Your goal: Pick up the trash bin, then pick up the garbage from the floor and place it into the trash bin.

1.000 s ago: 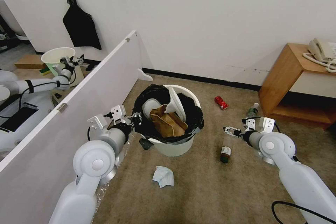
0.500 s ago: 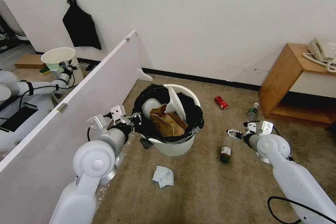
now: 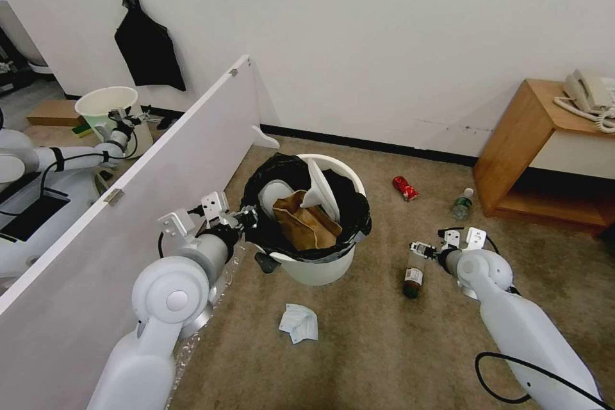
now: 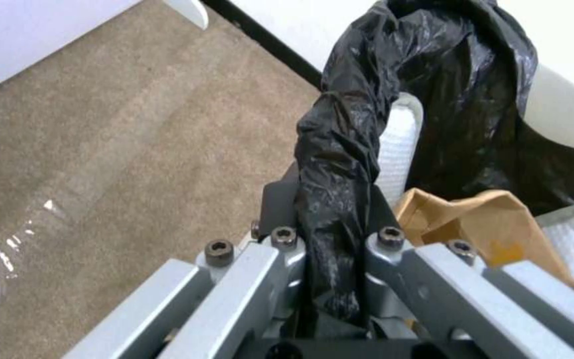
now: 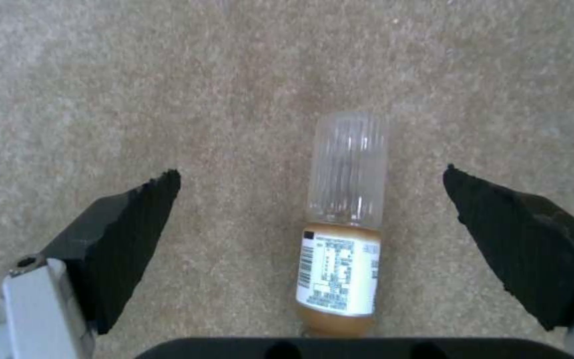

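- Our left end effector (image 3: pixel 248 216) is clamped on the bin (image 3: pixel 314 269) at its 9 o'clock rim; in the left wrist view the fingers are closed over a fold of the black liner (image 4: pixel 340 164) and the rim beneath it. We judge this hold keeps the bin off or steady on the carpet so its mouth stays within reach.
- The bin sits at the middle of the floor, already holding a brown bag (image 3: pixel 306 224) and white slippers (image 3: pixel 320 189) that lean against the inner wall.
- Our right end effector (image 3: pixel 419 248) hovers low at about 3 o'clock of the bin, right over a small bottle (image 3: pixel 413 272) lying on its side on the carpet.
- In the right wrist view its fingers (image 5: pixel 124 234) are spread wide and grip nothing, and the bottle (image 5: pixel 344 219) lies between them, clear end pointing away. We judge the wide spread is meant to straddle the body across its narrow width.
- More litter waits on the floor: a crumpled tissue (image 3: pixel 298 322) at 6 o'clock of the bin, a red can (image 3: pixel 405 188) at 2 o'clock, and a second bottle (image 3: pixel 462 203) beyond it, near the wooden cabinet (image 3: pixel 525 141).
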